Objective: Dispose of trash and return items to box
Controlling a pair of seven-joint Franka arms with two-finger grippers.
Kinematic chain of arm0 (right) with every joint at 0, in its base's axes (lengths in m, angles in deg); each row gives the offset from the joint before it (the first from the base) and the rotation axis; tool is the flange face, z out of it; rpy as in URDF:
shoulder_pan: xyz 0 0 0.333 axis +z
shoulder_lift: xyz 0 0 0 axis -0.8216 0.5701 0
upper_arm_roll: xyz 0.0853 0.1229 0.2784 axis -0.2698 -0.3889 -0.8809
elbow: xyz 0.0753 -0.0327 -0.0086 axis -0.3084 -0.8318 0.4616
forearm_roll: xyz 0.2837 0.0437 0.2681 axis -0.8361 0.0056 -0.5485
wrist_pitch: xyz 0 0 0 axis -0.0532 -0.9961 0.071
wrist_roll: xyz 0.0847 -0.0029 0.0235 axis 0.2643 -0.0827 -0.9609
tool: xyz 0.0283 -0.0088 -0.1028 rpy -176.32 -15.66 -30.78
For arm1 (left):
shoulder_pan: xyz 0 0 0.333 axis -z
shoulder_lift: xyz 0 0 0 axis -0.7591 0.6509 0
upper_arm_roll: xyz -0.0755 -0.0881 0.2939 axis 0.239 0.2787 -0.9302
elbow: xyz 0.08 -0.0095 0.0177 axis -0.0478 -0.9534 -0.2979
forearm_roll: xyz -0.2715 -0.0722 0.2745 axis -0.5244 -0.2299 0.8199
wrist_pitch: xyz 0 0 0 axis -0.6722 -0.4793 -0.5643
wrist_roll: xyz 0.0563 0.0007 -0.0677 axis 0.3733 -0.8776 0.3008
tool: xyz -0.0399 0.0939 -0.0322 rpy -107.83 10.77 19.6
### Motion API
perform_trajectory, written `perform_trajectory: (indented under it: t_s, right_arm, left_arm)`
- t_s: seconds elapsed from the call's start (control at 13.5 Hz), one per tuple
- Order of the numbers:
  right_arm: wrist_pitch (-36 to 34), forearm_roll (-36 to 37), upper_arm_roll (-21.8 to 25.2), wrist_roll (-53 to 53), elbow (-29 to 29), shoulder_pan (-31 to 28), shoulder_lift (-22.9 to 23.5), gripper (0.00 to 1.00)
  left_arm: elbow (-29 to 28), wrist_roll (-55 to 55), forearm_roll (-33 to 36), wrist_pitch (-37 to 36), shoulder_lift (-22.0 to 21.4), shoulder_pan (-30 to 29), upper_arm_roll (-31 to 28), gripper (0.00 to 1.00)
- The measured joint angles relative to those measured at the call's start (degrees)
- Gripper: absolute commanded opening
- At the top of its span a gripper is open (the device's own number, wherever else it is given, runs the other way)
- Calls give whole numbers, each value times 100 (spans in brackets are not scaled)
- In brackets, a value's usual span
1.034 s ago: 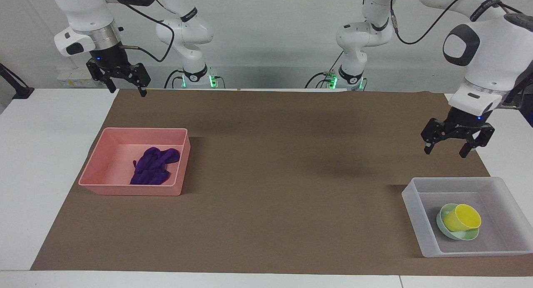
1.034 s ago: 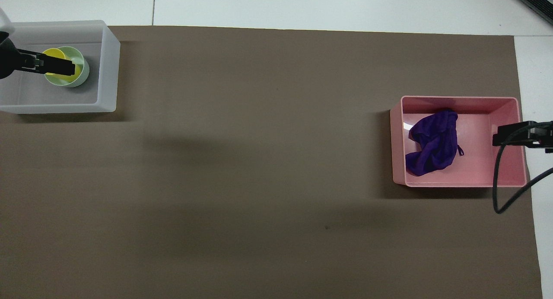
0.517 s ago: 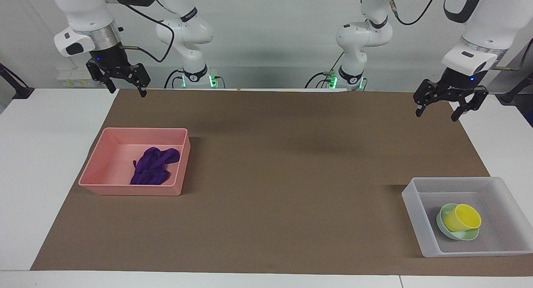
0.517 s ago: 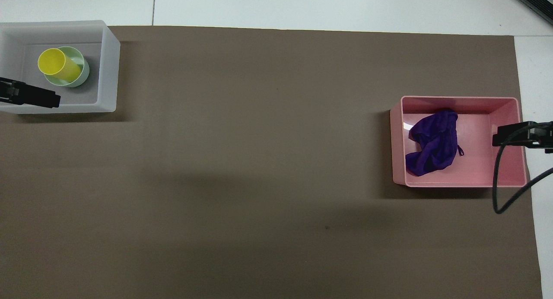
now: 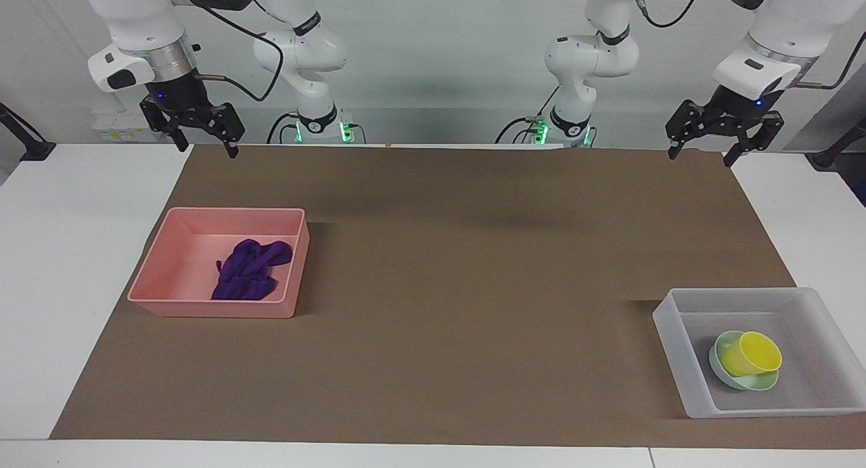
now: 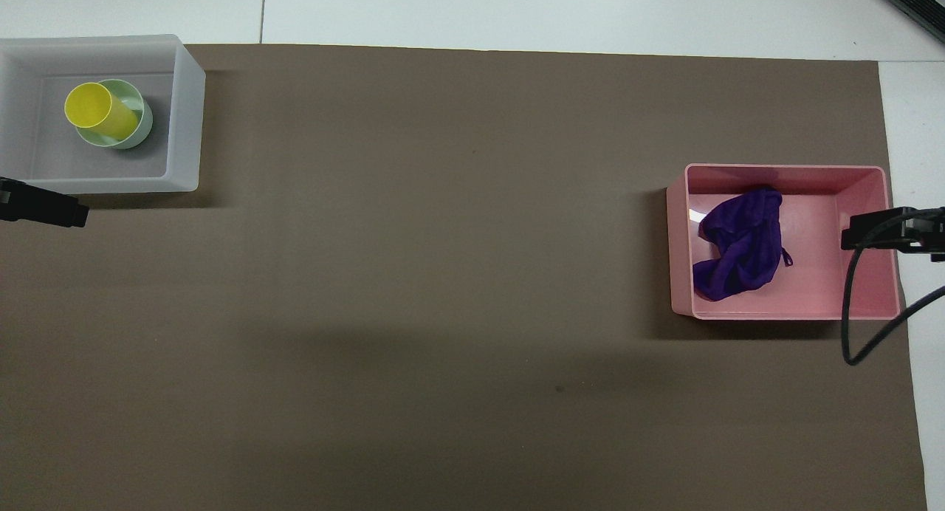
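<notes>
Nothing lies loose on the brown mat (image 5: 473,306), so no task thing waits for either gripper; the work looks done; the rag (image 5: 250,270) rests crumpled in the pink tray (image 5: 155,265), toward the right arm's end of the table, its long axis running roughly from the tray's nearer wall to its farther one; the cup (image 5: 749,354) lies tilted on its side in the bowl (image 5: 751,382), and the bowl sits on the floor of the box (image 5: 670,346), toward the left arm's end and farther from the robots than the tray; the right gripper (image 5: 201,145) hangs raised over the mat's near corner, jaws apart and holding nothing, with the tray just below it in the facing view, so it is the closer one to the rag; the left gripper (image 5: 700,155) hangs over the mat's other near corner, jaws likewise apart and empty, well clear of the box; if anything needed adjusting there, the left arm would be the one to reach down.
</notes>
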Motion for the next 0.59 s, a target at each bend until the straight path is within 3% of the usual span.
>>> perform_trajectory:
  t_s: [0.59]
  right_arm:
    - [30,0,2,0,0,0,0,100]
  left_arm:
    - [-52,423,0,-152,2,27,-111,100]
